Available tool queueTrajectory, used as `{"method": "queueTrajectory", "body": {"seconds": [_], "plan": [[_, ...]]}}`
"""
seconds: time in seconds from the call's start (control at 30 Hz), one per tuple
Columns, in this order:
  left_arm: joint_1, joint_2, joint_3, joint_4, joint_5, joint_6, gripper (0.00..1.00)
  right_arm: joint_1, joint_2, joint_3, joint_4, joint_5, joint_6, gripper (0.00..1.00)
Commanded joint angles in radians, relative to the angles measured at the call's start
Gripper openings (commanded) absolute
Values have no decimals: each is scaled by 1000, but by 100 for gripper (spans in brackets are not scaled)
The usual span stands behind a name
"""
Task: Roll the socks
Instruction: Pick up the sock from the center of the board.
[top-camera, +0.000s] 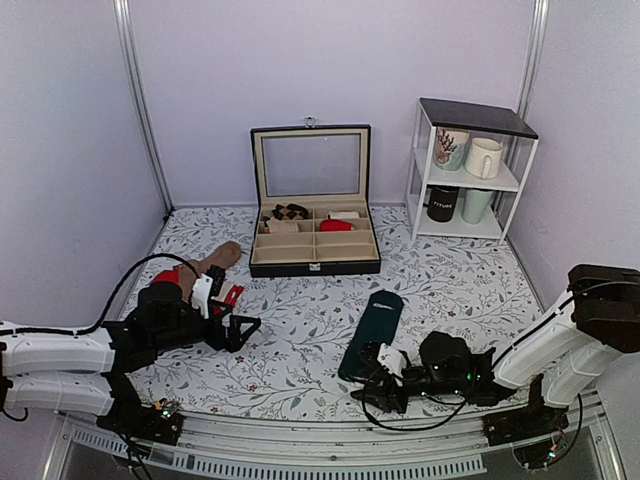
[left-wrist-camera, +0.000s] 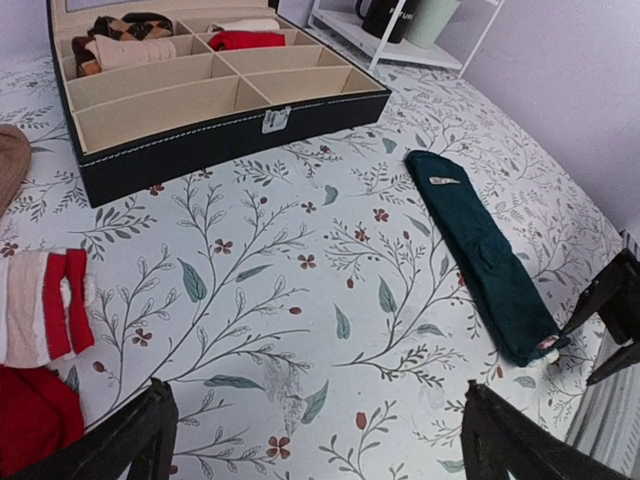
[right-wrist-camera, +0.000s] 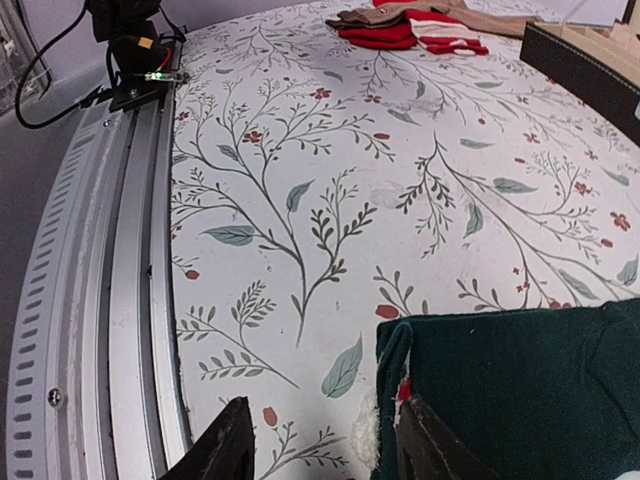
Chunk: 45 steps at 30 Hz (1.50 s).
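Note:
The dark teal socks (top-camera: 372, 330) lie flat as one long strip on the floral cloth, right of centre, also seen in the left wrist view (left-wrist-camera: 480, 260). My right gripper (top-camera: 372, 385) is low at their near end. In the right wrist view its jaws (right-wrist-camera: 325, 440) stand apart: one finger is over the socks' end (right-wrist-camera: 520, 380), the other is on bare cloth, and the folded edge lies between them. My left gripper (top-camera: 245, 328) hovers wide open over bare cloth to the left (left-wrist-camera: 315, 400), well apart from the socks.
A black compartment box (top-camera: 315, 262) with its lid up stands at the back centre. A white rack (top-camera: 418, 170) with mugs is at the back right. Tan socks (top-camera: 215, 258) and red socks (left-wrist-camera: 30, 420) lie beside the left arm. A metal rail (right-wrist-camera: 110, 300) edges the table front.

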Motion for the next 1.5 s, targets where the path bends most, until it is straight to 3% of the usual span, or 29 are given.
{"method": "queueTrajectory", "body": {"seconds": [0.0,0.1,0.27,0.47,0.73,1.27,1.47], "plan": [[12,22,20,42,16,12,99,9,60,16,-7,9,-8,46],[13,44,28,46,28,8,100,13,93,10,10,25,-4,42],[13,57,39,46,44,14,99,21,90,-30,71,83,6,43],[12,67,52,46,53,32,99,30,-9,2,-24,57,-20,47],[11,97,53,83,92,36,99,33,-168,-39,-85,129,-86,62],[12,153,95,67,107,41,99,27,92,-50,91,177,-176,64],[9,166,104,59,109,43,100,34,148,-97,131,216,-90,55]]}}
